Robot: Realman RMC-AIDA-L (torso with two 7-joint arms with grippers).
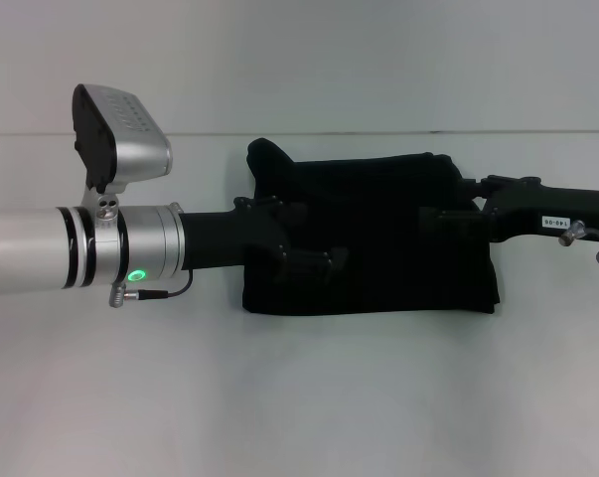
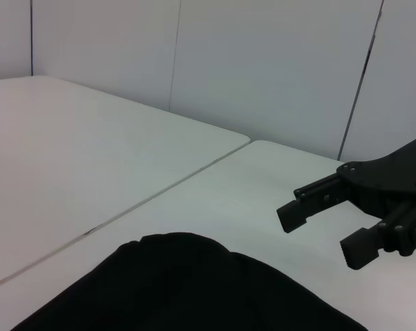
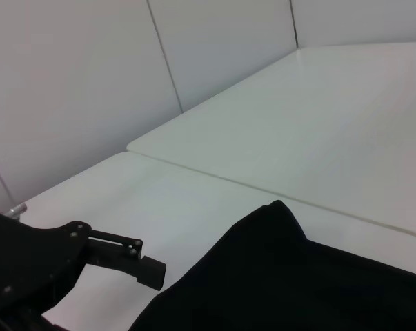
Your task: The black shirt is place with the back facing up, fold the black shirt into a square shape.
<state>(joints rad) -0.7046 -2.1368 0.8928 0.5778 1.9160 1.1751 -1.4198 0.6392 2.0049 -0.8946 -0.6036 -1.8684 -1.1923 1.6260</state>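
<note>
Left gripper [image 1: 309,260]: centre frame, over the shirt, jaws open.
Right gripper [image 1: 440,221]: right of centre, jaws open.
Shirt [image 1: 378,238]: folded rectangle on bench [image 1: 299,397].

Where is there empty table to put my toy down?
Bare table runs along the near side of the black shirt, and a strip lies beyond it. The middle is crowded: the left gripper and right gripper are over the shirt.
</note>
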